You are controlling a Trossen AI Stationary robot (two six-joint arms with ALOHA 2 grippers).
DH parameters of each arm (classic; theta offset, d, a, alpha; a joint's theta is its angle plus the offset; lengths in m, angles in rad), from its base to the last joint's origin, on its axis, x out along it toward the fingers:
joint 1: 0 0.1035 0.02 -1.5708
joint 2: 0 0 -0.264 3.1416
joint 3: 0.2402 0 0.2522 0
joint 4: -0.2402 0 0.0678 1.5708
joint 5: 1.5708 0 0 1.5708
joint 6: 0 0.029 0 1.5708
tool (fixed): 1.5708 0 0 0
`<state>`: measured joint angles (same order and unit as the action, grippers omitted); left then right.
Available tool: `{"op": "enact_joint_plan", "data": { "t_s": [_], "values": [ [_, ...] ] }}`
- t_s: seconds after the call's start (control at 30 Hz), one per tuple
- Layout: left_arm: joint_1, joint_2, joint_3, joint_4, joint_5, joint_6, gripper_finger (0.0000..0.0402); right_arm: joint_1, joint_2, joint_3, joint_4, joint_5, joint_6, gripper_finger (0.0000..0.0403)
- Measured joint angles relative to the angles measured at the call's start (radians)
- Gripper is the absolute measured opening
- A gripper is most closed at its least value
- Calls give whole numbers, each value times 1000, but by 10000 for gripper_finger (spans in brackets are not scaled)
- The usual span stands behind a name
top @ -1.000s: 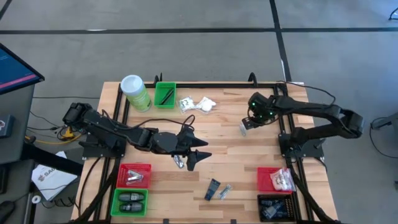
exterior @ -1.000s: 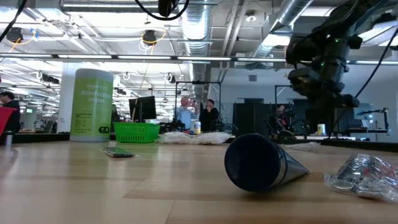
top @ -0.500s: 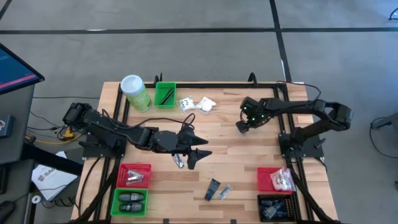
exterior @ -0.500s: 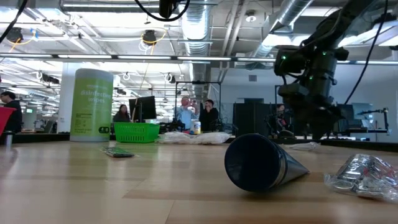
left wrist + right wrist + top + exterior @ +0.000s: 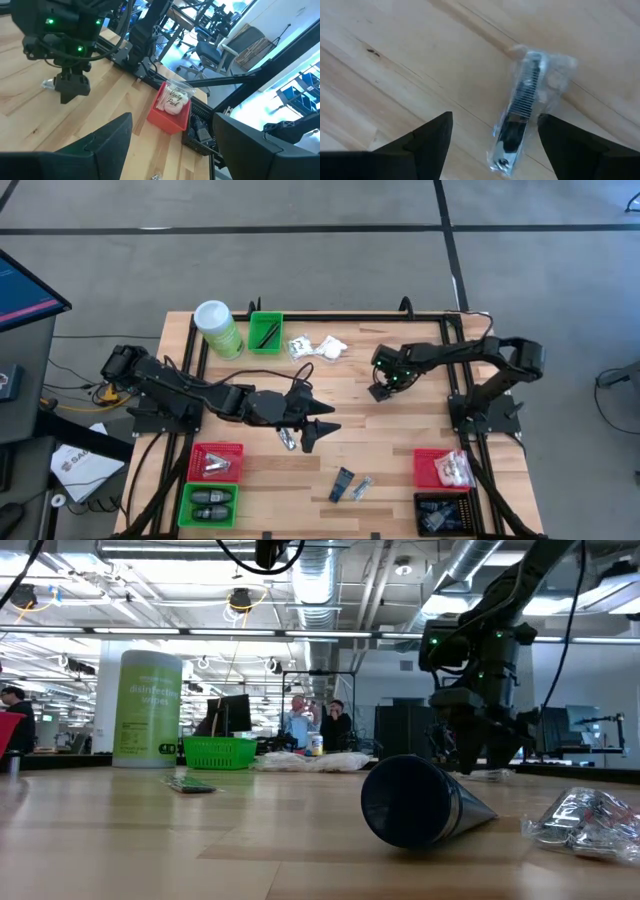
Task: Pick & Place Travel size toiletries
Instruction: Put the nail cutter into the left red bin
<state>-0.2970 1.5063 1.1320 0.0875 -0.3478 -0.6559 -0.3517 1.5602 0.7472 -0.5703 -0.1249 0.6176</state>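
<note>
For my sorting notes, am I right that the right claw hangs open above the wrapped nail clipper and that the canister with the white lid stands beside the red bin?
Nearly: the high view shows the canister beside the green bin, not a red one. The right claw does hang open above the wrapped nail clipper.

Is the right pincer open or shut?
Open. The right pincer has its two dark fingers spread wide apart over the wrapped silvery packet, which lies flat on the table untouched.
</note>
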Motion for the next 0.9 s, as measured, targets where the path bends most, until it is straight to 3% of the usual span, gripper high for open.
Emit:
{"op": "enact_joint_plan", "data": {
  "t_s": [0.4,0.53,0.77,0.9],
  "values": [
    [0,0,0,0,5,0,273,25,34,44,-114,27,-89,265],
    [0,0,0,0,5,1,273,24,32,30,-149,80,-134,229],
    [0,0,0,0,5,4,273,12,25,34,-148,74,-213,134],
    [0,0,0,-1,5,5,273,10,22,69,-151,78,-297,103]
  ]
}}
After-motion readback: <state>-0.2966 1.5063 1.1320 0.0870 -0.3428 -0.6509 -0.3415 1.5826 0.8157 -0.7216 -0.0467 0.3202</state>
